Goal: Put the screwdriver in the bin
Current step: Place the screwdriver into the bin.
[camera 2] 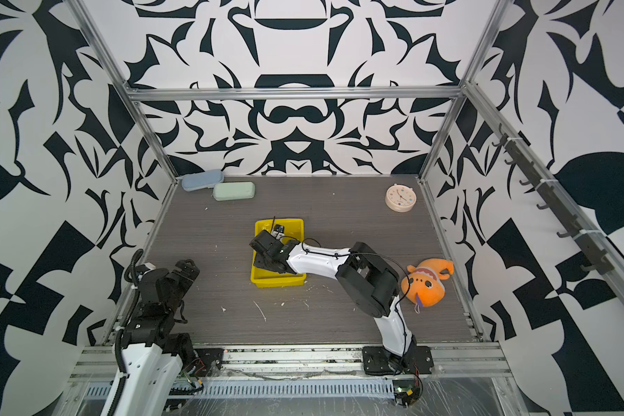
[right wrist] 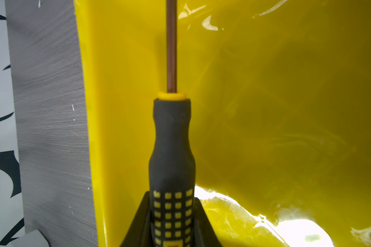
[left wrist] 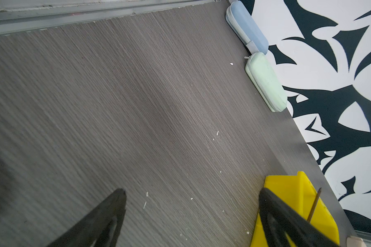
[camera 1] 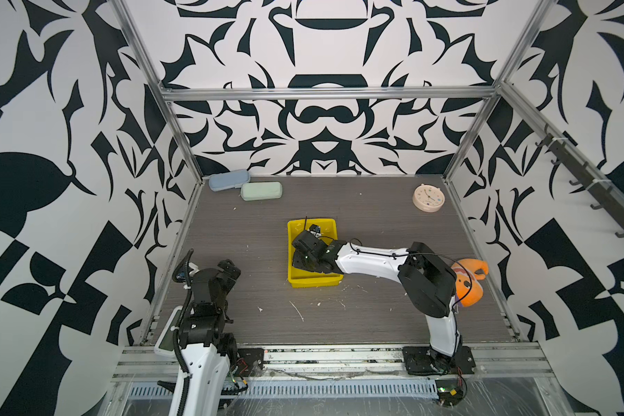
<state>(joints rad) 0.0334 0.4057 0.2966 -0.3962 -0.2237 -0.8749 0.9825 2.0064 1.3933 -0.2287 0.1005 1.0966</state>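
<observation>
Closest to us, the screwdriver [right wrist: 171,139] handle is clenched in our right gripper [right wrist: 171,196], held over the yellow bin [right wrist: 266,107] beside one of the bin's own side walls. We should lower it close to its floor, then release slowly so it cannot roll out. Our left gripper [left wrist: 193,190] stands released.

1. The bin [camera 1: 314,281] sits mid-bench [camera 1: 375,223].
2. The screwdriver [right wrist: 171,149], clamped in the right tool [right wrist: 171,198], is over the bin's rear left part, shaft pointing rearward.
3. The corner case [camera 1: 229,179] lies rear left, with the second case [camera 1: 261,191] just right of it.
4. The alarm clock [camera 1: 428,197] lies rear right.
5. The plush toy [camera 1: 471,284] lies right of the bin, well apart.
6. The left tool [camera 1: 229,268] is front left.
</observation>
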